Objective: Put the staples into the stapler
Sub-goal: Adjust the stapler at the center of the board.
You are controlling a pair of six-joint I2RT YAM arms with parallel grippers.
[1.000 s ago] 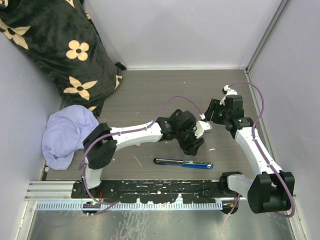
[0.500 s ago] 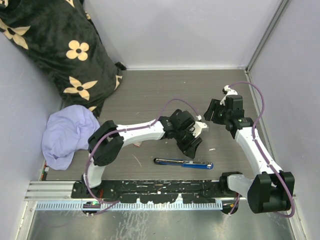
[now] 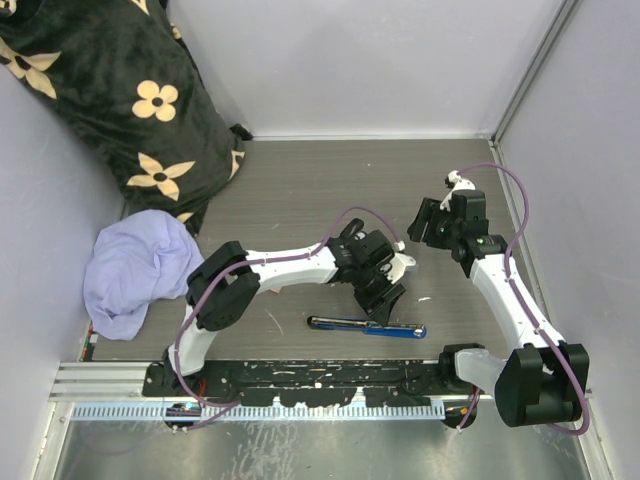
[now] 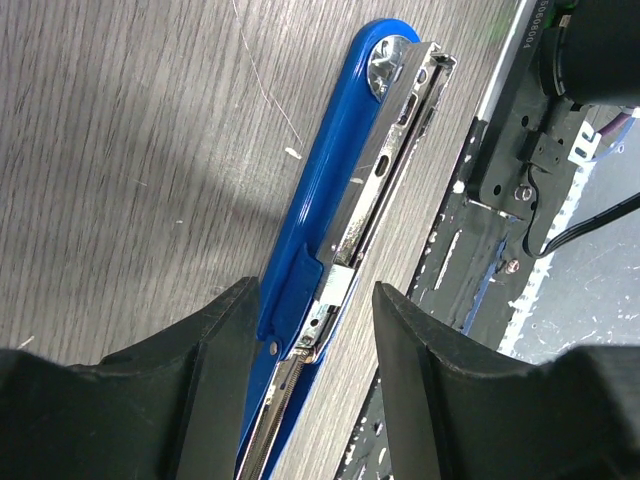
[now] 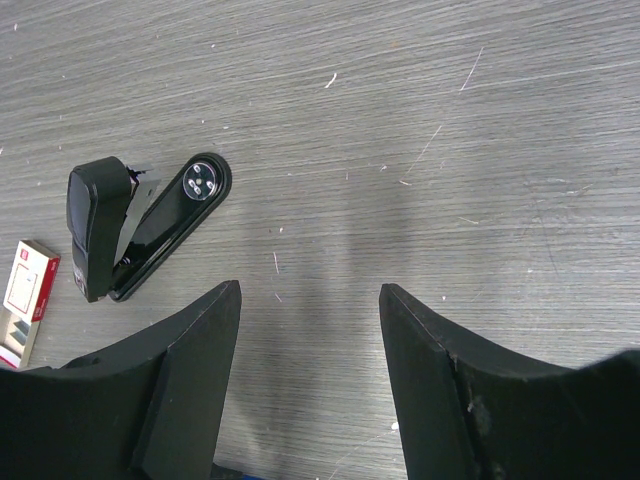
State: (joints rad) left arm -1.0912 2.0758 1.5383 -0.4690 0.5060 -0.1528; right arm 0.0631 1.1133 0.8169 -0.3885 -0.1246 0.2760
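Note:
A blue stapler (image 3: pixel 367 326) lies opened out flat on the table near the front edge. In the left wrist view the blue stapler (image 4: pixel 335 210) shows its bare metal staple channel. My left gripper (image 4: pixel 315 290) is open and hovers just above its middle, one finger on each side; it also shows in the top view (image 3: pixel 382 298). My right gripper (image 5: pixel 310 295) is open and empty over bare table, further back and right in the top view (image 3: pixel 420 224). The staples box (image 5: pixel 30 282), white with a red label, lies at the left edge of the right wrist view.
A small black stapler (image 5: pixel 140 225) lies half open beside the staples box. A black flowered cushion (image 3: pixel 120 90) and a lavender cloth (image 3: pixel 135 265) fill the left side. A black mounting rail (image 3: pixel 300 385) runs along the near edge. Walls close in the back and right.
My left gripper has moved toward the near edge, down over the blue stapler, and its elbow has swung right. The right arm has not moved.

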